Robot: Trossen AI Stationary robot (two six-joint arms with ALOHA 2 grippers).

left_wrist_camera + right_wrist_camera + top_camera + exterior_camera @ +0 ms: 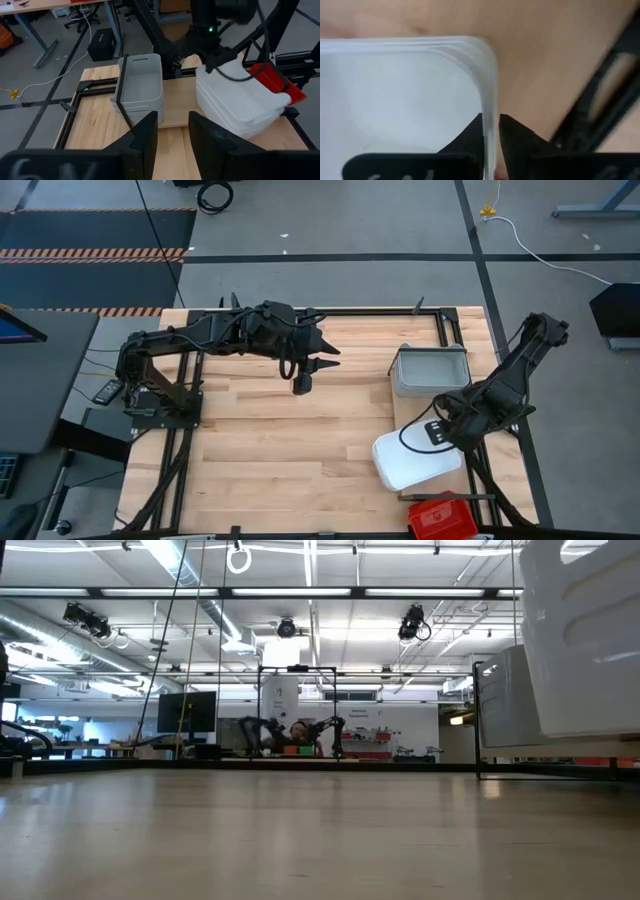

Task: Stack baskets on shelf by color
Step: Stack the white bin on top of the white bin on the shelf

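Note:
A nested stack of white baskets [415,462] sits near the table's right near corner, with my right gripper [437,432] shut on its rim. In the low view the white stack [590,630] hangs tilted above the tabletop. A stack of light grey baskets [430,370] stands farther back on a pale panel [176,102]. A red basket [440,518] lies at the near edge. My left gripper [301,383] hovers slightly open over the table's middle, pointing at the baskets and touching nothing. My right gripper [491,125] pinches the white stack's side wall [491,102] close to a rounded corner, one finger inside the basket and one outside. The fingers come from above, pointing down. The stack is tilted and, in the low view, lifted off the table.
Black frame rails [330,310] run along the table's far edge and its sides. The butcher-block top [280,440] between the two arms is bare wood. The red basket [275,82] sits just behind the white stack as the left wrist sees it.

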